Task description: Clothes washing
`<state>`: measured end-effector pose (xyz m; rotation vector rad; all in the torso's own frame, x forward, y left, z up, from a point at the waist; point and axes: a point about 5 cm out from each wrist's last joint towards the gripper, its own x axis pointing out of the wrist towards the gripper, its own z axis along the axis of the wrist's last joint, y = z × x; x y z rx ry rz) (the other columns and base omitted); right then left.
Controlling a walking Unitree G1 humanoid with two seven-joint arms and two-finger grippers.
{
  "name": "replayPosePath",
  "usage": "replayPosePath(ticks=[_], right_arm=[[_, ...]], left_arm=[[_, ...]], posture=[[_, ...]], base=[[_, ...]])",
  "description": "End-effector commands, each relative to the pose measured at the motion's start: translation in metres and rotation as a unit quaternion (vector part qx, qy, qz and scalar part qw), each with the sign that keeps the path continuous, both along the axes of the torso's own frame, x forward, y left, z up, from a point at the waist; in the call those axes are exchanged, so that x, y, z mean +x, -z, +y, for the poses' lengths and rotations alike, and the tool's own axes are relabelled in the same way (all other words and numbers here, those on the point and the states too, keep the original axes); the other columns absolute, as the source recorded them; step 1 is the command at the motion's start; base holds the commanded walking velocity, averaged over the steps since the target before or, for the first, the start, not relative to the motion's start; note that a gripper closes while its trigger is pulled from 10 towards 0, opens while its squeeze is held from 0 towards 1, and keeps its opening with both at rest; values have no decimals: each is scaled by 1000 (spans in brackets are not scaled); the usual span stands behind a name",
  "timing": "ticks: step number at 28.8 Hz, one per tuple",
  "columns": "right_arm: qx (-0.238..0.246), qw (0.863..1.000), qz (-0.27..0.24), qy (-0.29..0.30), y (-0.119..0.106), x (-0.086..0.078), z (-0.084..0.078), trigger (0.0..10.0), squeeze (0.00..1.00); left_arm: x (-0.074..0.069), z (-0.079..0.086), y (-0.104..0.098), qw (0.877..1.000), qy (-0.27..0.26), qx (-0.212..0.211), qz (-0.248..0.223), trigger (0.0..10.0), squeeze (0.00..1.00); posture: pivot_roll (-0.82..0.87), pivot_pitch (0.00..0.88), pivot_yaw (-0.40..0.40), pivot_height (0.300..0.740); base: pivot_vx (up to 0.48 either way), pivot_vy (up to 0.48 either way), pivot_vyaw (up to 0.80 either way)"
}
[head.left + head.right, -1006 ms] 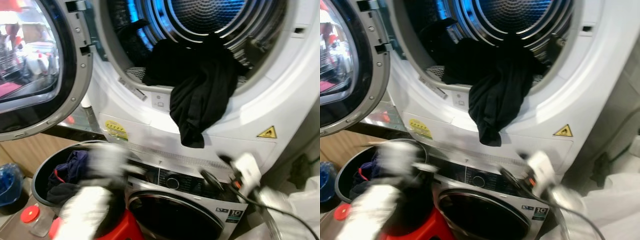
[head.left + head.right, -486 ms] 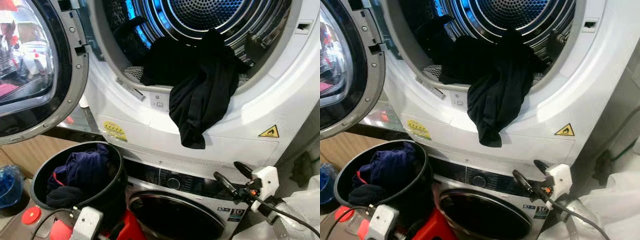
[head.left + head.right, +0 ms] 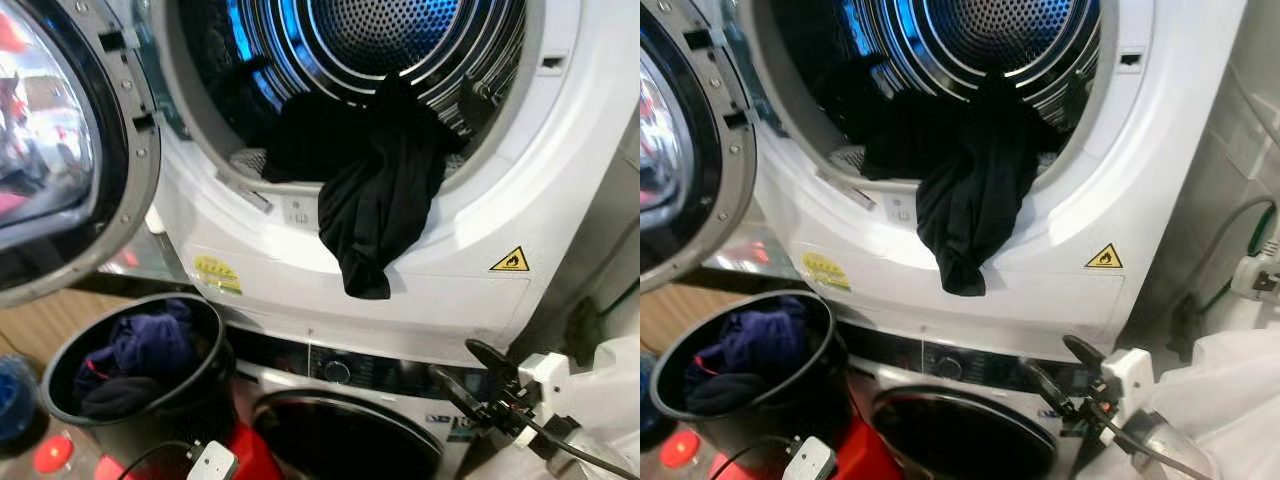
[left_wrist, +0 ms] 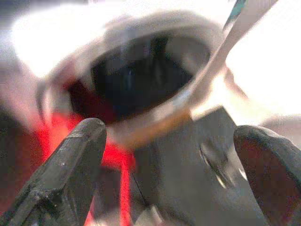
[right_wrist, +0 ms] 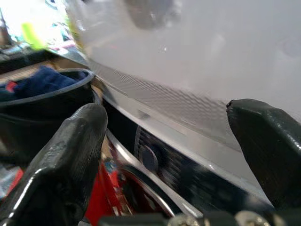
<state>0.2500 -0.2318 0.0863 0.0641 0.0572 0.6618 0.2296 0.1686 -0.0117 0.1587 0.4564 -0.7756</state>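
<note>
A black garment (image 3: pixel 380 200) hangs half out over the rim of the upper machine's open drum (image 3: pixel 400 40), with more dark cloth behind it inside. Below and to the left stands a black basket (image 3: pixel 205 365) holding dark blue clothes (image 3: pixel 145 340). My right gripper (image 3: pixel 452 359) is open and empty at the lower right, in front of the lower washer's control panel (image 5: pixel 149 157). My left gripper (image 4: pixel 168 129) is open and empty, low down by the basket; its wrist (image 3: pixel 208 463) shows at the bottom edge.
The upper machine's round door (image 3: pixel 60 150) stands open at the left. The lower washer's dark door (image 3: pixel 350 440) is shut. A red object (image 3: pixel 258 462) sits beside the basket. White plastic (image 3: pixel 615 385) and a cable lie at the right.
My left arm has dropped from over the basket to the bottom edge of the picture. The camera has shifted, so the machines sit further left. The black garment has not moved.
</note>
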Motion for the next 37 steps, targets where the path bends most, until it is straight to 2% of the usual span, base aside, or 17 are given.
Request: replayPosePath(ticks=[1, 2, 4, 5, 7, 10, 14, 15, 16, 19, 21, 25, 27, 28, 30, 34, 37], right_arm=[[9, 1000, -7, -10, -4, 3, 8, 10000, 0], [9, 1000, -7, -10, -4, 3, 8, 10000, 0], [8, 1000, -11, -20, -6, 4, 12, 10000, 0], [8, 1000, -11, -20, -6, 4, 12, 10000, 0], [24, 999, -31, -19, -17, 8, 12, 10000, 0], [32, 999, -34, -21, -20, 8, 12, 10000, 0], [29, 999, -34, -26, -20, 7, 14, 10000, 0], [30, 999, -35, -27, -20, 7, 15, 10000, 0], [37, 998, -42, -28, -23, 8, 17, 10000, 0], [45, 997, -52, -32, -29, 9, 21, 10000, 0], [49, 997, -57, -35, -32, 8, 22, 10000, 0], [52, 996, -65, -35, -39, 5, 20, 10000, 0], [49, 995, -60, -59, -40, -3, 18, 10000, 0], [50, 995, -58, -63, -40, -4, 18, 10000, 0], [39, 992, -43, -115, -42, -19, 16, 10000, 0], [35, 984, -29, -172, -47, -36, 14, 10000, 0], [21, 976, -46, -214, -63, -41, 26, 10000, 0]], left_arm=[[13, -13, -18, 997, 73, -10, -26, 10000, 0], [13, -13, -18, 997, 73, -10, -26, 10000, 0], [5, -19, -4, 994, 103, -17, 40, 10000, 0], [5, -19, -4, 994, 103, -17, 40, 10000, 0], [2, -16, 16, 994, 22, -43, 102, 10000, 0], [3, -19, 21, 990, -2, -55, 132, 10000, 0], [10, -26, 24, 980, -69, -74, 172, 10000, 0], [11, -26, 26, 978, -81, -68, 178, 10000, 0], [7, -25, 33, 975, -99, -39, 195, 10000, 0], [-5, -22, 44, 970, -110, 14, 217, 10000, 0], [-11, -23, 49, 964, -120, 20, 235, 10000, 0], [-24, -21, 59, 957, -120, 71, 255, 10000, 0], [-25, -18, 60, 953, -151, 65, 256, 10000, 0], [-25, -18, 60, 953, -153, 64, 255, 10000, 0], [-25, -18, 60, 953, -152, 65, 253, 10000, 0], [-25, -17, 60, 953, -156, 67, 252, 10000, 0], [-25, -15, 60, 952, -159, 70, 251, 10000, 0]], posture=[[-100, 3, 98, 740], [-100, 3, 98, 740], [-103, 0, 106, 740], [-103, 0, 106, 740], [-114, 4, 107, 740], [-113, 7, 106, 740], [-114, 9, 107, 740], [-116, 9, 108, 740], [-121, 9, 109, 740], [-146, 9, 114, 740], [-158, 13, 114, 740], [-159, 22, 111, 740], [-154, 28, 109, 740], [-154, 28, 109, 740], [-146, 32, 106, 740], [-150, 34, 106, 740], [-156, 33, 109, 740]], base=[[0, 0, 0], [0, 0, 0], [0, 0, 0], [0, 0, 0], [0, 0, 0], [0, 0, 0], [0, 0, 0], [0, 0, 0], [0, 0, 0], [0, 0, 0], [0, 0, 0], [0, 0, 0], [0, 0, 0], [0, 0, 0], [0, 0, 0], [0, 0, 0], [0, 0, 0]])
